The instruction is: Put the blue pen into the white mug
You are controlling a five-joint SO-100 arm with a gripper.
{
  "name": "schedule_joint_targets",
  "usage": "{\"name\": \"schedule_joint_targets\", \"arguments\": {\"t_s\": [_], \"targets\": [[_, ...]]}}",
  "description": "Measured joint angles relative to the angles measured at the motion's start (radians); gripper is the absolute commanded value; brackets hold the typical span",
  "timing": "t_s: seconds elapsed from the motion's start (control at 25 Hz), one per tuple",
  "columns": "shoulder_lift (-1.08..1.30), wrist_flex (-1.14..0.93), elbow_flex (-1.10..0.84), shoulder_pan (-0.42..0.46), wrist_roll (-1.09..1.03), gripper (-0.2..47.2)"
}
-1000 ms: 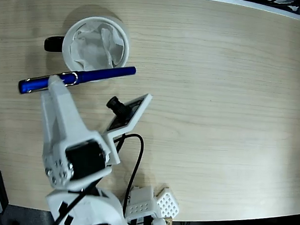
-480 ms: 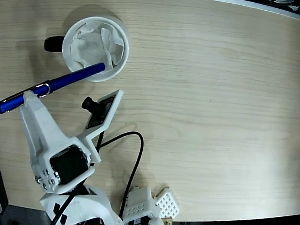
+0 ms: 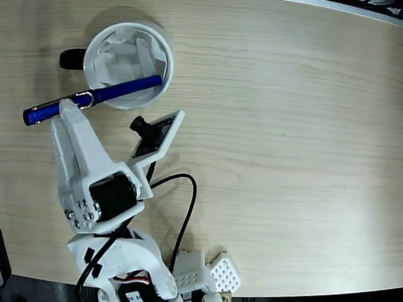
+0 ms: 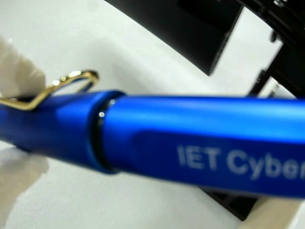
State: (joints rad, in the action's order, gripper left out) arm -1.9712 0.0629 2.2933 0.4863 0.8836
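Fixed view: camera overhead, looking straight down on the wooden table (image 3: 289, 128); arm base at the bottom edge, the white mug (image 3: 128, 64) upper left.

Wrist view: rides on the arm, aimed along the gripper (image 3: 71, 106), so close that the blue pen (image 4: 190, 143) fills the frame, blurred.

Shared: the pen (image 3: 90, 99) and its clip (image 4: 57, 88).

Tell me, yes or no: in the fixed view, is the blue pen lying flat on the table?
No, the blue pen is held in the gripper, its right end reaching over the white mug.
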Motion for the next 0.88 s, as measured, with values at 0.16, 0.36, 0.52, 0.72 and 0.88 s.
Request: {"name": "schedule_joint_targets", "arguments": {"t_s": [0.16, 0.36, 0.52, 0.72, 0.88], "targets": [[0.021, 0.020, 0.002, -0.008, 0.000, 10.8], [0.021, 0.021, 0.002, 0.011, 0.000, 17.0], [0.020, 0.021, 0.011, 0.020, -0.005, 20.3], [0.003, 0.021, 0.078, 0.029, -0.043, 3.1], [-0.150, 0.021, 0.233, 0.009, -0.189, 0.0]]}}
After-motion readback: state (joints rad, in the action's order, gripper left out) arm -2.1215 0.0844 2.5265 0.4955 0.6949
